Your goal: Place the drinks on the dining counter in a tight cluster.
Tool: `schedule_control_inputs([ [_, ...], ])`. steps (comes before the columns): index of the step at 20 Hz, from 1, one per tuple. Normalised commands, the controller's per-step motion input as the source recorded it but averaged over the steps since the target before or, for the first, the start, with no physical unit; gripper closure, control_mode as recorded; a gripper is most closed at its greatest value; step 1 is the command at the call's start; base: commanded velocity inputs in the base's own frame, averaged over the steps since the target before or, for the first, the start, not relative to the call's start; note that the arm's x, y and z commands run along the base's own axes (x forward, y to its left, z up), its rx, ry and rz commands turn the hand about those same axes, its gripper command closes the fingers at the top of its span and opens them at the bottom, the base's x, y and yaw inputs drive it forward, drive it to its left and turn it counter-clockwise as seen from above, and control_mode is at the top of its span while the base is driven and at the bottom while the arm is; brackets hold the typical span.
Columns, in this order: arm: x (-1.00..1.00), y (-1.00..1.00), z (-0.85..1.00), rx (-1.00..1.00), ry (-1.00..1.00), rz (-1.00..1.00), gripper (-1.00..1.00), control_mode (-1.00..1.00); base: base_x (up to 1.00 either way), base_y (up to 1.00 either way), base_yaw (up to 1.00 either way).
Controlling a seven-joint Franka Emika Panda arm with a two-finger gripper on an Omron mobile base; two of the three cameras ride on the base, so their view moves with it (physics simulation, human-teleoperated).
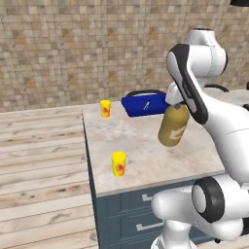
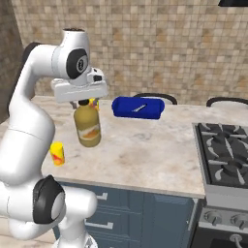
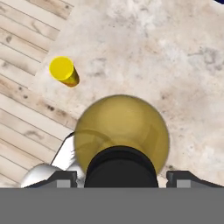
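Amber bottle (image 2: 87,127) hangs above the dining counter (image 2: 145,150), its black cap between the jaws.

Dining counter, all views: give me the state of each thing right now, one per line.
amber bottle: held by its shoulders, hanging clear above the counter, slightly tilted, cap on.
gripper: jaws wide apart, gripping the bottle's shoulders.
near yellow cup: upright on the dining counter, by its edge.
far yellow cup: upright.
blue bag: lying on the counter.
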Motion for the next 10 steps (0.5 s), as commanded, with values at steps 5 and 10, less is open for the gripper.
schedule_control_inputs([
  [5, 0.5, 0.09, -0.46, 0.0, 0.0, 0.05, 1.0, -1.0, 0.0, 0.0, 0.0],
  [10, 0.57, 0.17, -0.62, 0.01, -0.02, 0.02, 1.0, -1.0, 0.0, 0.0, 0.0],
])
